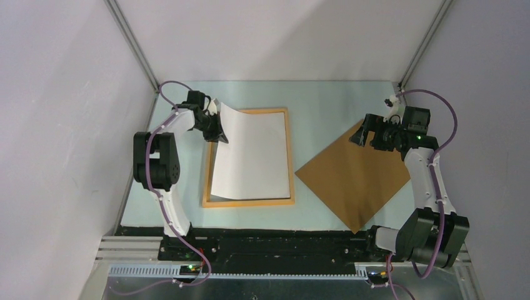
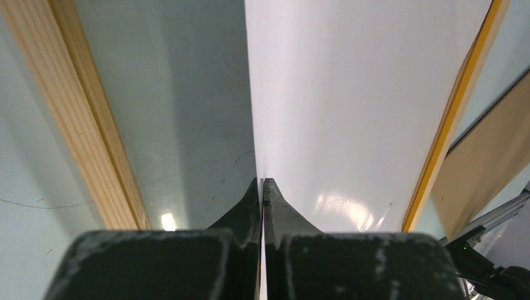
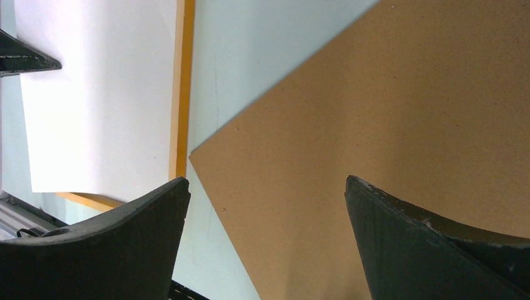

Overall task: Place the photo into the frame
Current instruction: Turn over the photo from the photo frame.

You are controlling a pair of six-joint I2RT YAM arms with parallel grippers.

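The left gripper (image 1: 217,129) (image 2: 262,185) is clenched on the photo (image 1: 253,156) (image 2: 350,94) (image 3: 100,100), a rectangular glossy print showing only its white side. The fingers pinch it at its 9 o'clock edge. That edge is lifted and curled up off the pale blue-green table (image 1: 325,106). The rest of the sheet lies inside the frame (image 1: 249,202) (image 2: 81,125) (image 3: 182,87), a thin rectangular light-orange wooden picture frame lying flat. The sheet's 6 o'clock edge sits just within the frame's near rail.

At 3 o'clock of the frame, apart from it, a plain brown rectangular backing board (image 1: 353,178) (image 3: 406,112) lies flat, turned like a diamond. The right gripper (image 1: 365,134) (image 3: 265,184) holds nothing. Its jaws are spread wide over the board's 12 o'clock corner.
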